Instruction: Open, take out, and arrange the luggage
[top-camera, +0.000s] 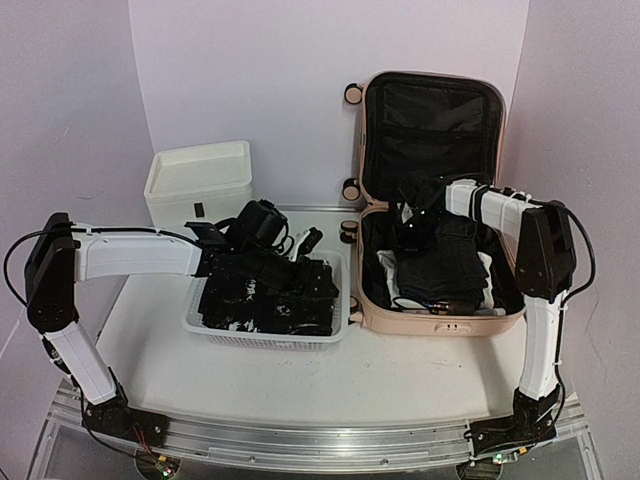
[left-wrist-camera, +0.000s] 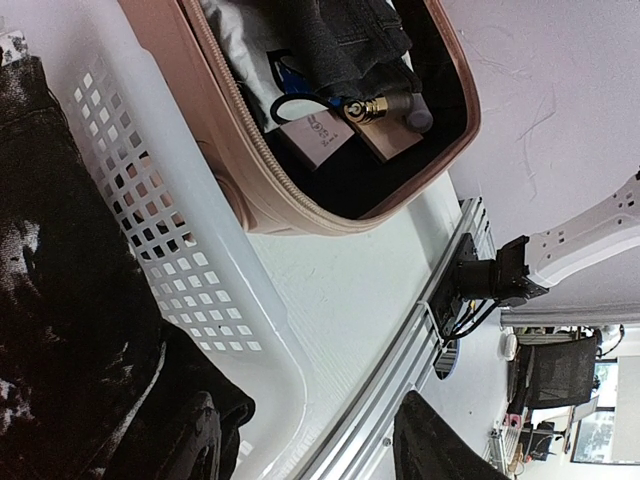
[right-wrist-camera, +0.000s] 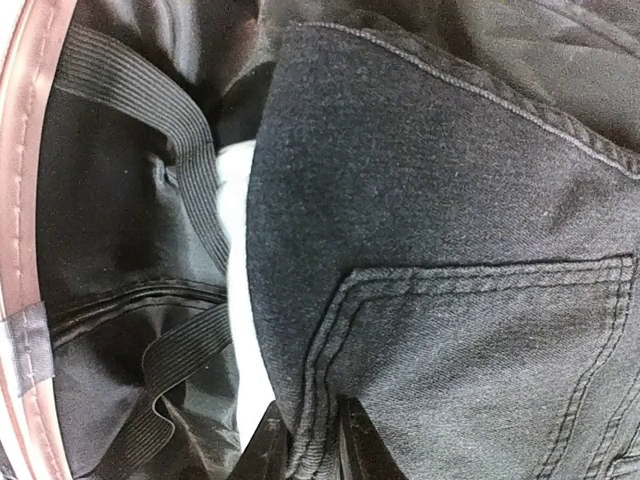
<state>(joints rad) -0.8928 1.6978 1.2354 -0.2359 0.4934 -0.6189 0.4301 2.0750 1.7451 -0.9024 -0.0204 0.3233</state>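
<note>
Right wrist view first: my right pincer (right-wrist-camera: 310, 450) is nearly closed, its two tips set narrowly on the folded edge of a dark grey denim garment with stitched pocket seams (right-wrist-camera: 450, 250). The cloth sits between the tips. Beside the denim I see a strip of white fabric (right-wrist-camera: 235, 220) and black elastic straps (right-wrist-camera: 190, 140) crossing black lining.

In the left wrist view my left pincer (left-wrist-camera: 315, 450) stands wide with nothing between its fingers (left-wrist-camera: 440, 440). It hovers above the rim of the white perforated plastic basket (left-wrist-camera: 150, 200), which holds black cloth mottled with white (left-wrist-camera: 70, 300).

From the top camera, the small pale pink hard-shell suitcase (top-camera: 430, 320) lies open on the right half of the white desk (top-camera: 380, 380). Its lid stands upright against the back wall and its base is full of dark clothes. The basket is just beside it on the left, and a white plastic drawer unit (top-camera: 195, 185) stands behind the basket. Pale lilac walls close in the desk at the back and on both sides, and a metal rail (top-camera: 300, 440) runs along the near edge.
</note>
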